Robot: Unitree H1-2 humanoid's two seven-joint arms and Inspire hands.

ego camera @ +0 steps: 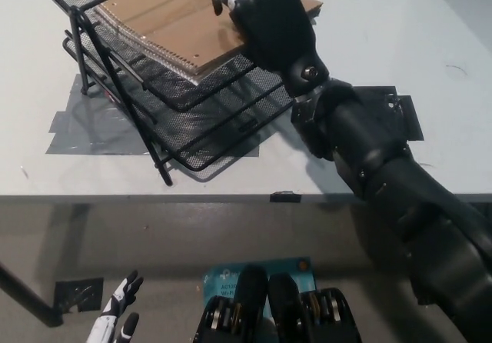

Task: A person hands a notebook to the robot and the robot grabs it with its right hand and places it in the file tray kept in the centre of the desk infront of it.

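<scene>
Black right hand (pixel 269 16) rests curled on the brown notebook (pixel 181 20) in the file tray (pixel 192 120).

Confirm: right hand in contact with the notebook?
Touching. In the head view the right hand lies on the notebook's brown cover, fingers curled onto it, no gap visible. Notebook sits in the file tray.

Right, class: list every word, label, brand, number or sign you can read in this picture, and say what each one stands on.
Teal label on the floor at the bottom edge: it carries white print, but too small and partly hidden to read.
Brown notebook in the file tray: no text visible on its cover.
Right hand, left hand, desk: no readable markings.
</scene>
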